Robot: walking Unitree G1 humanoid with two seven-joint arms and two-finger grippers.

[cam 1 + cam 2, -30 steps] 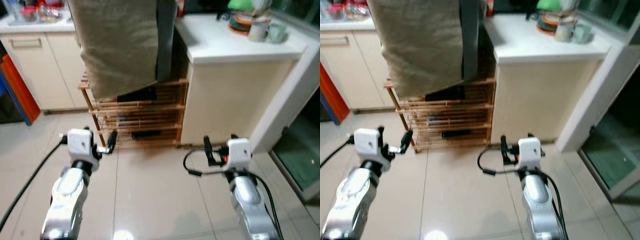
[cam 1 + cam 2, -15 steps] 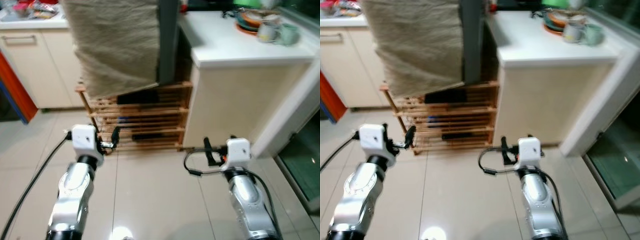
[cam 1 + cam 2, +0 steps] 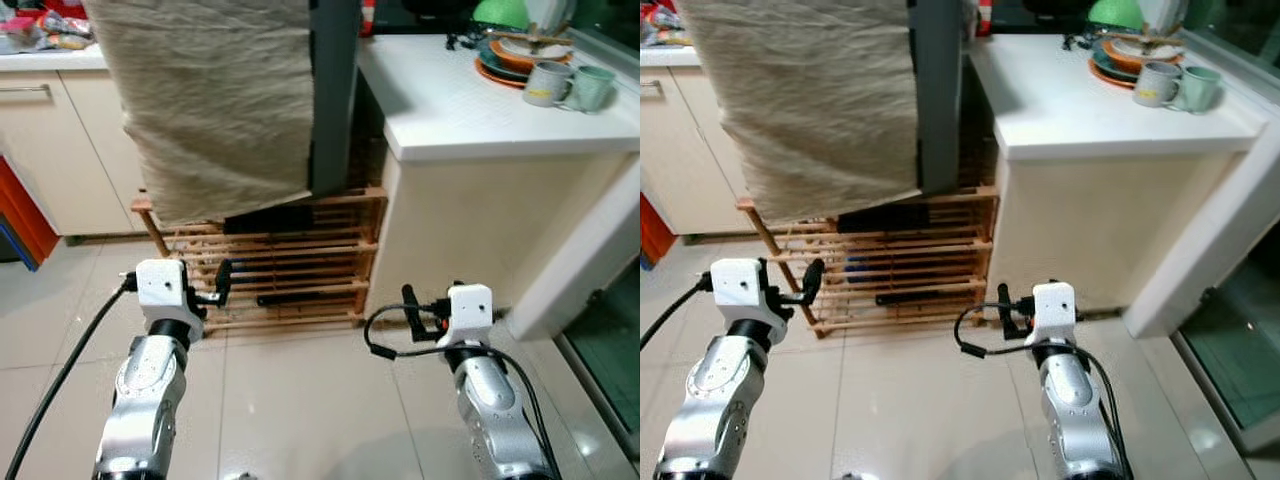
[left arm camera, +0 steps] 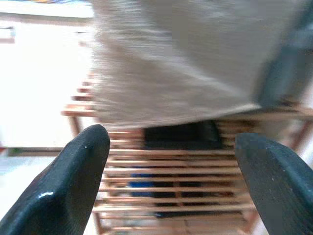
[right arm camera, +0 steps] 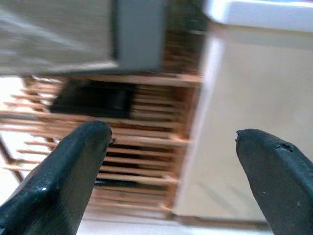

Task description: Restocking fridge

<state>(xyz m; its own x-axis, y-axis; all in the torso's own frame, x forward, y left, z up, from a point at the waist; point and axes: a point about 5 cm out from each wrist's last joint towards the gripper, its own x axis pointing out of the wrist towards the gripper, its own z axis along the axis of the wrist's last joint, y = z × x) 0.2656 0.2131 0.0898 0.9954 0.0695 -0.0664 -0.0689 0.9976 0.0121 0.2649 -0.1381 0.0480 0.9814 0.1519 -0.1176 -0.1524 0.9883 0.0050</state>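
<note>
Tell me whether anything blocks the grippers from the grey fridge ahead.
A beige cloth drapes over the fridge front, which sits atop a wooden slatted rack. The open left gripper and right gripper face the rack, the cloth and the counter's side panel.

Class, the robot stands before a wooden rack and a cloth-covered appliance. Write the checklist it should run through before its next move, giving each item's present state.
1. Left gripper open and holding nothing: ok; its fingers stand wide apart in the left wrist view.
2. Right gripper open and holding nothing: ok.
3. Floor between the robot and the wooden rack free of obstacles: ok.
4. Fridge door located: cannot tell; a beige cloth drapes the grey appliance above the rack.
5. Items to restock within reach: cannot tell; mugs and plates sit on the white counter, but no food is clearly visible.
</note>
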